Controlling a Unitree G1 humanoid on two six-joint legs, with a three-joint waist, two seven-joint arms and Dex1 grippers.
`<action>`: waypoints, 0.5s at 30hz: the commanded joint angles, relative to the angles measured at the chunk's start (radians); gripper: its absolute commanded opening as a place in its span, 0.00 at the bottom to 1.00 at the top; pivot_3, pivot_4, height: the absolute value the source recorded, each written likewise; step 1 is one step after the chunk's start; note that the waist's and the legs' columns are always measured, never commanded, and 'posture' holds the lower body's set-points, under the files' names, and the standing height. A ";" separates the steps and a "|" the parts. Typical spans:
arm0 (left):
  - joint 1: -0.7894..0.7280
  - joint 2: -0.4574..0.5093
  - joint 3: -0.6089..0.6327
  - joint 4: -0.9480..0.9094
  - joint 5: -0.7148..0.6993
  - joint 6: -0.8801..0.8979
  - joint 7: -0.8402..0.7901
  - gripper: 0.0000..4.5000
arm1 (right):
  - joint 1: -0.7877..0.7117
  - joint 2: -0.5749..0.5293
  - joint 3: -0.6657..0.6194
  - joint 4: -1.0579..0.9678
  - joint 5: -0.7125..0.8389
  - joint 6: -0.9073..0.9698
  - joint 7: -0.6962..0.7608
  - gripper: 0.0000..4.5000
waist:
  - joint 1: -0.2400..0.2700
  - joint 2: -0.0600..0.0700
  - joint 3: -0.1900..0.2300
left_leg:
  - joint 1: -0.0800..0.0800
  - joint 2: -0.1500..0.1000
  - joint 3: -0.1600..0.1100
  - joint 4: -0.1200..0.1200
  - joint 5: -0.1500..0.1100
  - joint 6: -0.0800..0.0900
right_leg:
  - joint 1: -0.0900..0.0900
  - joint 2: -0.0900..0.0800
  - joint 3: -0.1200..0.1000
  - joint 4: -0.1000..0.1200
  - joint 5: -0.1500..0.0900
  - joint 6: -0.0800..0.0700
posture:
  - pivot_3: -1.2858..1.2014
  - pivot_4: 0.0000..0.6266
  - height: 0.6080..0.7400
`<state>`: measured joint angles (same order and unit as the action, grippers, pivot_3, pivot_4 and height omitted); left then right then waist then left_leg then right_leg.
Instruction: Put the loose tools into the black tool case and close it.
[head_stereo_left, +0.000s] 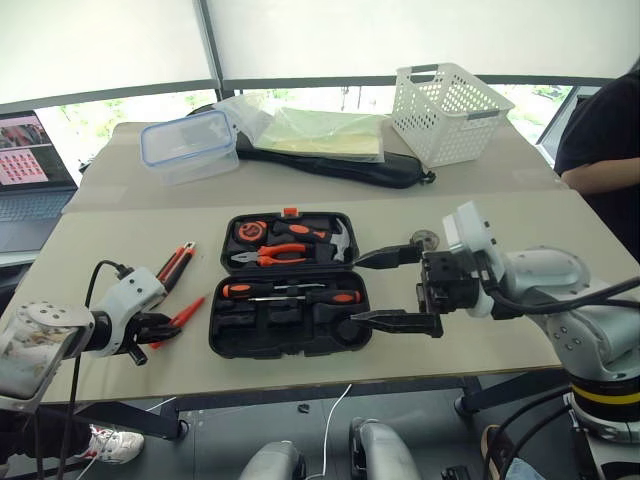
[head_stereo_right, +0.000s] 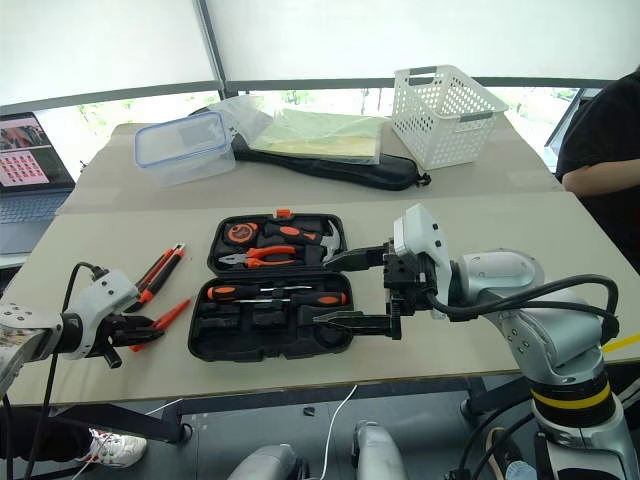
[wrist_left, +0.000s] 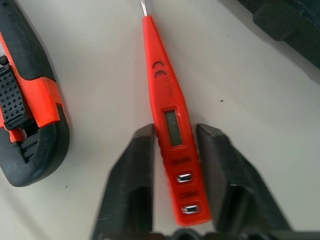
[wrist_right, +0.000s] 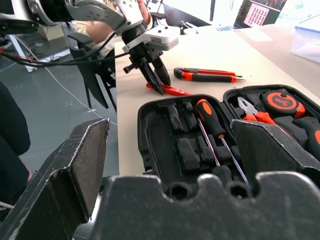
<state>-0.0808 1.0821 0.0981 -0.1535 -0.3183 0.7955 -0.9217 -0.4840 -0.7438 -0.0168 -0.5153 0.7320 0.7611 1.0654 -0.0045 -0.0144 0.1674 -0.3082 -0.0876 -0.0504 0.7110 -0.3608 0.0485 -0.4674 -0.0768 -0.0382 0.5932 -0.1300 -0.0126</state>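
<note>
My left gripper (wrist_left: 174, 150) is down on the table (head_stereo_left: 480, 230), fingers either side of the slim orange tester screwdriver (wrist_left: 167, 115), closing on its butt end so the tip points clear. The utility knife (head_stereo_left: 175, 262) lies just beside it, waiting. My right gripper (head_stereo_left: 400, 288) hovers spread wide over the open black tool case (head_stereo_left: 288, 285), ready to help. Two screwdrivers (head_stereo_left: 290, 292) already sit in the front half. The dark tape roll (head_stereo_left: 421, 239) lies right of the case.
</note>
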 joint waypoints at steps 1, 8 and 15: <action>0.003 0.019 0.067 0.021 -0.005 0.023 0.007 0.10 | 0.013 -0.031 -0.047 -0.027 0.041 -0.001 0.003 1.00 | -0.001 0.000 0.000 | 0.000 0.000 0.000 0.000 0.000 0.000 | 0.000 0.000 0.000 0.000 0.000 0.000 | 0.52 0.24 1.00; -0.123 0.121 0.080 0.020 -0.040 -0.284 -0.260 0.10 | 0.075 -0.103 -0.050 -0.037 0.067 0.008 0.035 1.00 | 0.009 -0.001 0.001 | -0.010 -0.001 -0.001 0.003 0.000 0.000 | -0.007 0.000 -0.003 -0.001 0.003 -0.005 | 0.52 0.24 1.00; -0.461 -0.006 -0.255 0.030 0.086 -0.426 -0.436 0.10 | 0.100 -0.114 -0.030 -0.045 0.046 -0.015 0.041 1.00 | 0.017 -0.001 0.000 | -0.012 -0.003 0.000 0.004 0.000 0.001 | -0.006 -0.001 -0.005 -0.007 0.004 -0.003 | 0.52 0.24 1.00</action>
<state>-0.4932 1.0939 -0.0823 -0.1344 -0.2757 0.4025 -1.3100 -0.3812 -0.8498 -0.0377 -0.5312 0.7779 0.7691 1.1074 0.0127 -0.0157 0.1678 -0.3214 -0.0906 -0.0500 0.7158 -0.3610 0.0500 -0.4728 -0.0779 -0.0424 0.5863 -0.1260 -0.0157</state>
